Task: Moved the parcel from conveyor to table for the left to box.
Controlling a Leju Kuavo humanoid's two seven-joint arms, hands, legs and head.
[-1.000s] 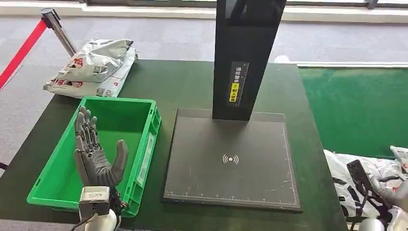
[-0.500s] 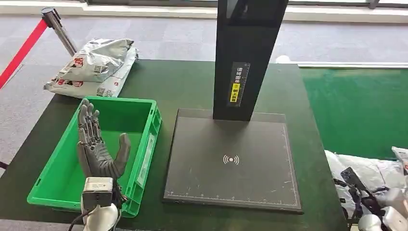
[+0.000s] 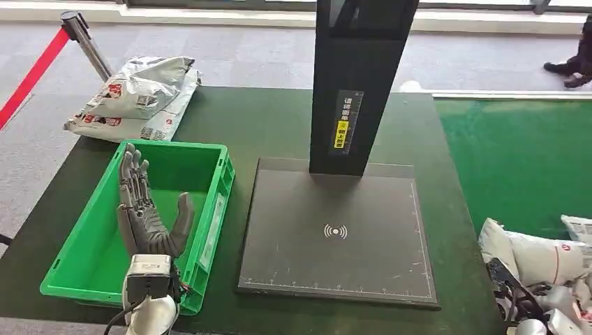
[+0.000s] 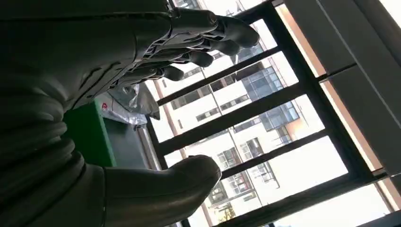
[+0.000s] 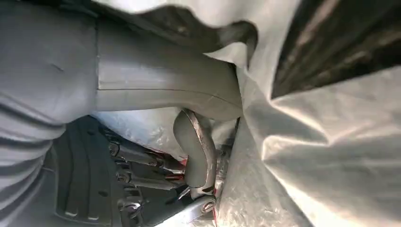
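At the lower right, a white plastic parcel (image 3: 541, 255) lies bunched up at the conveyor's near edge. My right hand (image 3: 520, 296) is under and against it. In the right wrist view the thumb and fingers of that hand (image 5: 189, 142) press against the parcel's grey-white film (image 5: 331, 156). My left hand (image 3: 146, 216) stands upright over the green box (image 3: 220, 188), fingers spread and holding nothing. The left wrist view has the same hand (image 4: 118, 56) open, with the box wall (image 4: 90, 135) behind it. The dark table (image 3: 279, 125) carries the box at its left.
A black scanner plate (image 3: 335, 230) with a tall black post (image 3: 359, 84) fills the table's middle. Several other parcels (image 3: 136, 98) are piled at the back left corner. A red barrier strap (image 3: 35, 70) runs at far left. The green conveyor belt (image 3: 516, 160) lies to the right. A person's shoes (image 3: 572, 59) are at top right.
The right hand has come down against the parcel, which now stands bunched up higher than before. The left hand has drifted slightly right and forward over the box.
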